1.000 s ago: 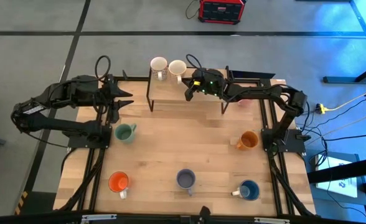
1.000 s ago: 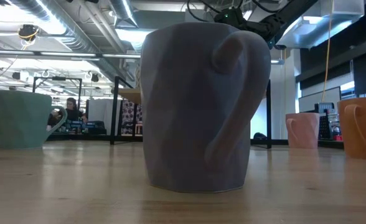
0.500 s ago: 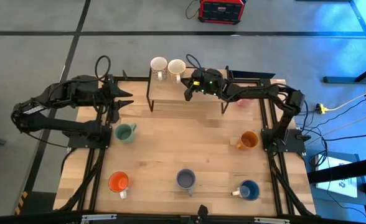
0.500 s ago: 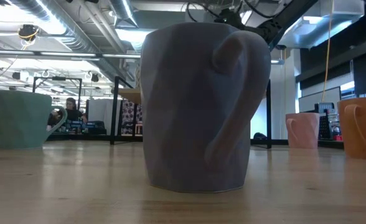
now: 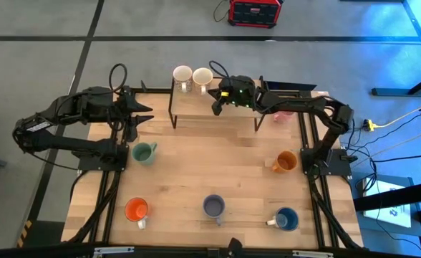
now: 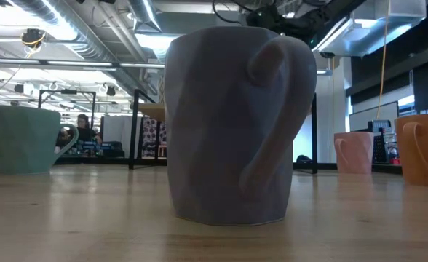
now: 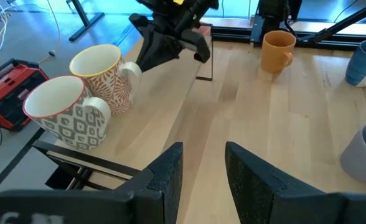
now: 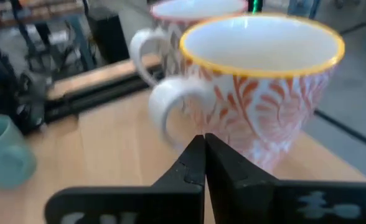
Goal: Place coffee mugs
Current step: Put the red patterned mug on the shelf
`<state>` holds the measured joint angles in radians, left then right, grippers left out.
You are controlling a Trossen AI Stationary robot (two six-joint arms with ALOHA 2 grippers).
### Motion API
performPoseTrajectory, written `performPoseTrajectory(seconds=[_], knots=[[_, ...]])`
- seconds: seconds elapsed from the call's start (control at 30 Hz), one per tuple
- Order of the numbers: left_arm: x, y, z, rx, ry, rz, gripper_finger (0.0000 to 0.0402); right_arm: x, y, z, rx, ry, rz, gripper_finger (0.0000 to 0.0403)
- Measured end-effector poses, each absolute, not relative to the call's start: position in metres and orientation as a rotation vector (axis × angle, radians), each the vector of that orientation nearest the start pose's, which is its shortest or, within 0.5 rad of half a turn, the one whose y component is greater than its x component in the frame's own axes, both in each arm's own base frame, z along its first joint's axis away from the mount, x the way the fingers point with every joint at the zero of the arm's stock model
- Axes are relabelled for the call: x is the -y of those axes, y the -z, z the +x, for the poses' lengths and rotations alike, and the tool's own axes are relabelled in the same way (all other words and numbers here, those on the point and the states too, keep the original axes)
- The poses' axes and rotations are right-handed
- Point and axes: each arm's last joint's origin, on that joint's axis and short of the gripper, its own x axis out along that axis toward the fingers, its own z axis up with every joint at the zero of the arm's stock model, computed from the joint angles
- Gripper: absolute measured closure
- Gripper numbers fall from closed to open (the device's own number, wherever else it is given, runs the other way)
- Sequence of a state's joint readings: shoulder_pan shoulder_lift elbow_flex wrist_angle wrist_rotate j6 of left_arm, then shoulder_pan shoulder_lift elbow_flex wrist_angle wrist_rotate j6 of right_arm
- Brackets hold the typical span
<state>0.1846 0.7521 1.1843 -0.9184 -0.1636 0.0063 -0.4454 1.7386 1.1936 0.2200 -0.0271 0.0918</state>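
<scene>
My right claw (image 5: 215, 107), pinched shut and empty, faces the orange-patterned mug (image 8: 258, 81) on the raised shelf (image 5: 196, 107): rigid, glazed, breakable ceramic, best taken by rim or handle.

1. No legible text, labels, brand names, numbers or signs in any view.
2. Red case (image 5: 254, 11) on the floor beyond the surface: dark front panel, markings too small to read.
3. Two cream mugs (image 7: 100, 73): printed patterns only, no lettering.
4. Posters in the background room: unreadable.
</scene>
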Motion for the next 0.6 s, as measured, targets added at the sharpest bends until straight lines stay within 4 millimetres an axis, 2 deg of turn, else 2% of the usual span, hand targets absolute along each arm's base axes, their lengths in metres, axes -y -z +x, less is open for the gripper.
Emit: performPoseTrajectory(seconds=[0.17,0.33,0.47,0.6], knots=[[-0.025,-0.396,0.107,-0.490,-0.340,0.001,0.0287,0.155,-0.265,0.350,-0.388,0.358,0.198,0.0402],[-0.025,-0.396,0.107,-0.490,-0.340,0.001,0.0287,0.143,-0.261,0.368,-0.303,0.252,0.180,0.0402],[-0.025,-0.396,0.107,-0.490,-0.339,0.004,0.0287,0.141,-0.253,0.378,-0.254,0.271,0.158,0.0402],[-0.025,-0.396,0.107,-0.491,-0.339,0.004,0.0287,0.147,-0.252,0.379,-0.231,0.314,0.124,0.0402]])
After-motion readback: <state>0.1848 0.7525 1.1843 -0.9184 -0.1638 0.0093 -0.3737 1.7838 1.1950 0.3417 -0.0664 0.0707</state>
